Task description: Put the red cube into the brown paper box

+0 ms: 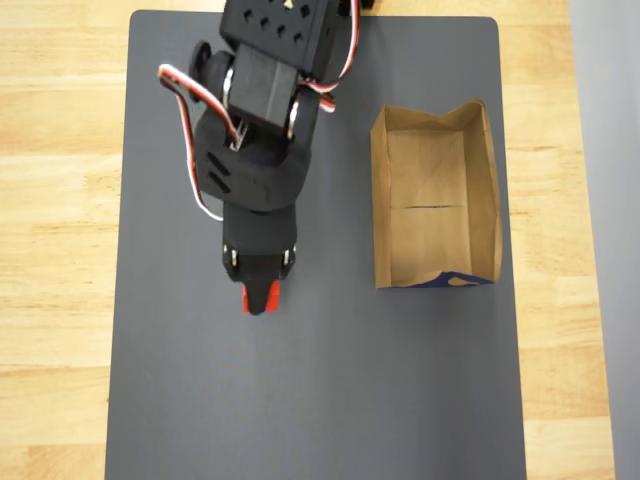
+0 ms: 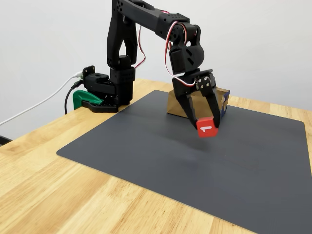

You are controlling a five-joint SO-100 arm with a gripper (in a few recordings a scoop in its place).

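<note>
Nearest the camera: bare wooden table [image 2: 73, 195], its front edge ahead of the dark grey mat [image 2: 234, 170] in the fixed view.
Landmark: the brown paper box [image 1: 435, 200], lying on the mat near the mat's right edge in the overhead view.
Gripper: the gripper [image 2: 204, 124] hangs over open mat, well apart from the box and to its left in the overhead view — jaws closed onto the red cube [image 2: 206, 127], one finger on each side.
Cube position: off the mat, held in the air; the fixed view shows a faint shadow under it. In that view the box stands behind the arm [image 2: 146, 19].
Progress: the pick looks done; the carry across to the box and the release are left. The box floor is empty.
Cube looks: small, bright red-orange, a white mark like a "1" on the face toward the fixed camera — much smaller than the box.
Box looks: creased kraft paper, low walls, a fold line across the floor, a dark blue bit at its near end.
</note>
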